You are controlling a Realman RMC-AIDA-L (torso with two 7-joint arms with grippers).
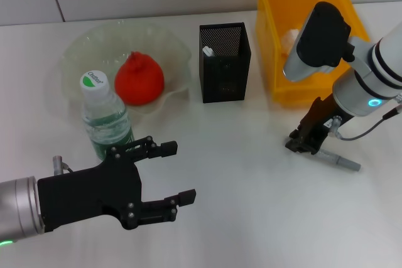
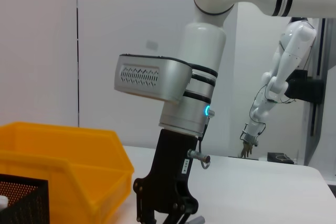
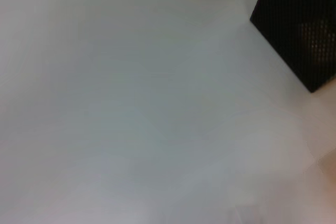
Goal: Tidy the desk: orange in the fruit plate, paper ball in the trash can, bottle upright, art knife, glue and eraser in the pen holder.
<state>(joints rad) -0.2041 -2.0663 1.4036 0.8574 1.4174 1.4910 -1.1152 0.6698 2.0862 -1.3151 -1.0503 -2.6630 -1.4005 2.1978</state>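
Note:
The orange [image 1: 139, 80] lies in the fruit plate [image 1: 81, 45] at the back left. The bottle [image 1: 105, 117] stands upright in front of the plate. My left gripper [image 1: 171, 174] hovers open just right of the bottle, holding nothing. The pen holder [image 1: 224, 64] [image 3: 299, 30] stands mid-table with a white-tipped item [image 1: 207, 50] inside. The paper ball [image 1: 291, 36] rests in the trash can [image 1: 276, 61] [image 2: 79, 156]. My right gripper [image 1: 306, 141] [image 2: 164, 217] is down on the table at one end of the grey art knife [image 1: 340, 160]. No eraser or glue shows on the table.
The trash can stands close behind my right arm. My right forearm [image 1: 320, 36] hangs over the bin's front. Bare white table [image 1: 239, 155] lies between the two grippers. Another robot arm [image 2: 273, 87] stands far off in the left wrist view.

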